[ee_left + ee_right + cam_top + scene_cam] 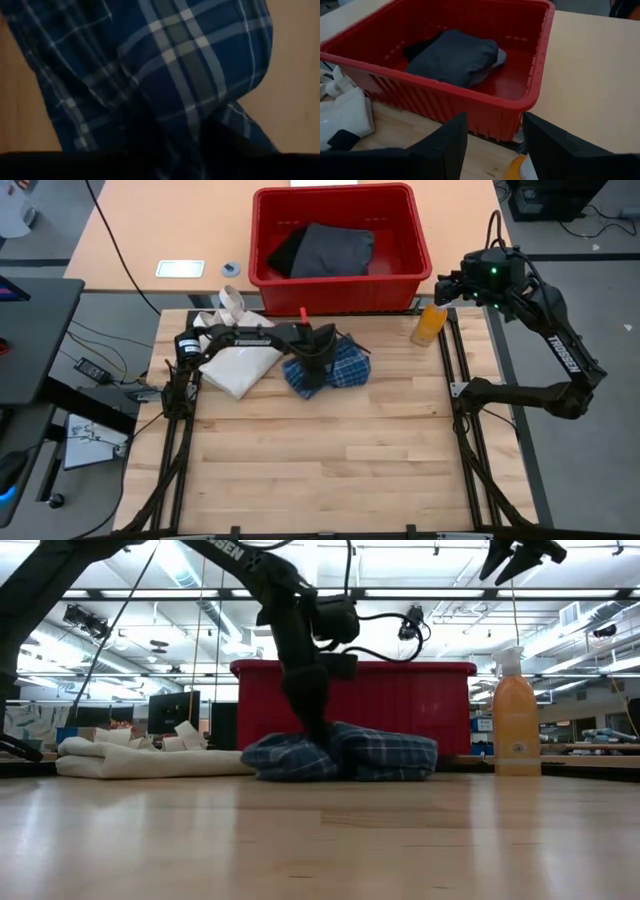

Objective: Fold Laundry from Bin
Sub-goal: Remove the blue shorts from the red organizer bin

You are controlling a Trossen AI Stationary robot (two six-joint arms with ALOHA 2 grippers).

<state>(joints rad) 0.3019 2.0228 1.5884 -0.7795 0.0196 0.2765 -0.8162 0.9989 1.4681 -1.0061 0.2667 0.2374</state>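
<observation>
The left gripper is pressed down into the plaid shirt, bunched on the counter at upper centre; cloth hides its fingers, so their spread cannot be told. The right gripper hovers at upper right beside the bin, fingers apart and empty. Inside the bin, a charcoal piece covers most of a black piece.

Readable lettering: one brand name, on the arms only

White capitals spelling "TROSSEN" run along the left arm where it reaches across the bench, and the same word runs down the forearm of the right arm. In the low view a few white letters show on an arm link at the top edge, too cut off to read.
</observation>
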